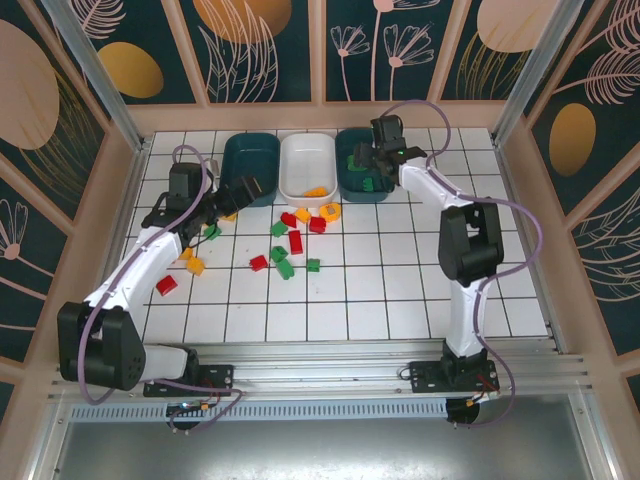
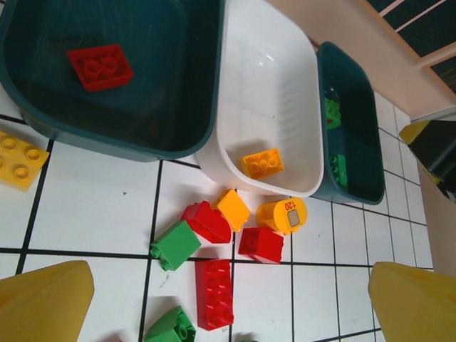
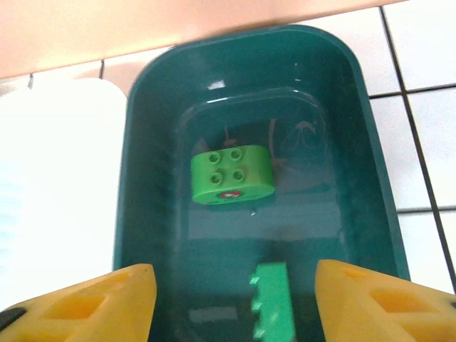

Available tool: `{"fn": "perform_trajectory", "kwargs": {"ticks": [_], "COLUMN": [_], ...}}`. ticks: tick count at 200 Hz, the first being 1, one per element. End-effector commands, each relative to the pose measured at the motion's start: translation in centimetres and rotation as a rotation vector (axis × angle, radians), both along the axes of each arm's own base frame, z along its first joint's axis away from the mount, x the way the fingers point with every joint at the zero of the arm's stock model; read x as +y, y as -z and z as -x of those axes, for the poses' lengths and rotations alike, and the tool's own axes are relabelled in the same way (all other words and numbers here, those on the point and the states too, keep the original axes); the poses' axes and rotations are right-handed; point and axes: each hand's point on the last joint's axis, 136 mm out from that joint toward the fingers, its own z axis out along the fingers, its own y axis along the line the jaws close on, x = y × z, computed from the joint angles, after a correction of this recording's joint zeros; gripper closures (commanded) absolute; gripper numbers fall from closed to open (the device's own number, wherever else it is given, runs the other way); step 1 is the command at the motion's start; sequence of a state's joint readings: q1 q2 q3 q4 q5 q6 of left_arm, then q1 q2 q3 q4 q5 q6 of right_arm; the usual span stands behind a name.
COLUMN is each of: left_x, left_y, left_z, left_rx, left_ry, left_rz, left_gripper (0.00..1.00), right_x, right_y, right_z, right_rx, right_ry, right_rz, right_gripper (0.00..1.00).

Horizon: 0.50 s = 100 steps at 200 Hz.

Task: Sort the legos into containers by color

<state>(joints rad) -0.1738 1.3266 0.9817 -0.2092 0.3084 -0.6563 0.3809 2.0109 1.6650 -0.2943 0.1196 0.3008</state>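
Loose legos (image 1: 285, 245) lie scattered on the tabletop (image 1: 400, 290). The left end effector (image 1: 243, 192) hangs released near them; it would do best to close on 1 brick standing apart, not the touching cluster. Beyond, the left teal tray (image 2: 178, 146) holds 1 red brick (image 2: 100, 66), the white tray (image 2: 278, 85) 1 orange brick (image 2: 262, 162), and the right teal tray (image 3: 142, 178) green bricks (image 3: 231, 174), with the right end effector (image 3: 235, 299) spread empty over it.

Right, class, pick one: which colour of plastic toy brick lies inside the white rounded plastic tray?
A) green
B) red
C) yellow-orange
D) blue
C: one yellow-orange plastic brick lies in the white rounded plastic tray, while the red plastic brick sits in the left dark teal plastic tray.
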Motion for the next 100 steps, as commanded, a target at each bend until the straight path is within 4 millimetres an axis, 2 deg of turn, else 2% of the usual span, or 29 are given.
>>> {"fn": "perform_trajectory", "kwargs": {"ticks": [1, 13, 20, 37, 63, 100], "left_x": [0.1, 0.0, 0.0, -0.2, -0.1, 0.1], "left_y": [0.9, 1.3, 1.6, 2.2, 2.8, 3.7], "left_z": [1.3, 1.8, 2.1, 2.6, 3.3, 3.8], "left_rx": [0.010, 0.016, 0.022, 0.038, 0.048, 0.069], "left_ry": [0.012, 0.008, 0.009, 0.016, 0.014, 0.020], "left_rz": [0.018, 0.032, 0.042, 0.061, 0.054, 0.034], "left_gripper": [0.01, 0.02, 0.02, 0.01, 0.01, 0.01], "right_x": [2.2, 2.9, 4.2, 5.6, 7.2, 8.5], "right_y": [-1.9, -0.5, 0.3, 1.6, 3.3, 6.4], "right_z": [4.6, 6.6, 7.9, 9.4, 9.8, 10.2], "right_rx": [-0.006, 0.017, 0.037, 0.058, 0.076, 0.111], "right_ry": [0.103, 0.165, 0.167, 0.188, 0.154, 0.054], "right_rz": [-0.058, -0.080, -0.107, -0.164, -0.188, -0.077], "right_gripper": [0.35, 0.31, 0.30, 0.29, 0.25, 0.24]}}
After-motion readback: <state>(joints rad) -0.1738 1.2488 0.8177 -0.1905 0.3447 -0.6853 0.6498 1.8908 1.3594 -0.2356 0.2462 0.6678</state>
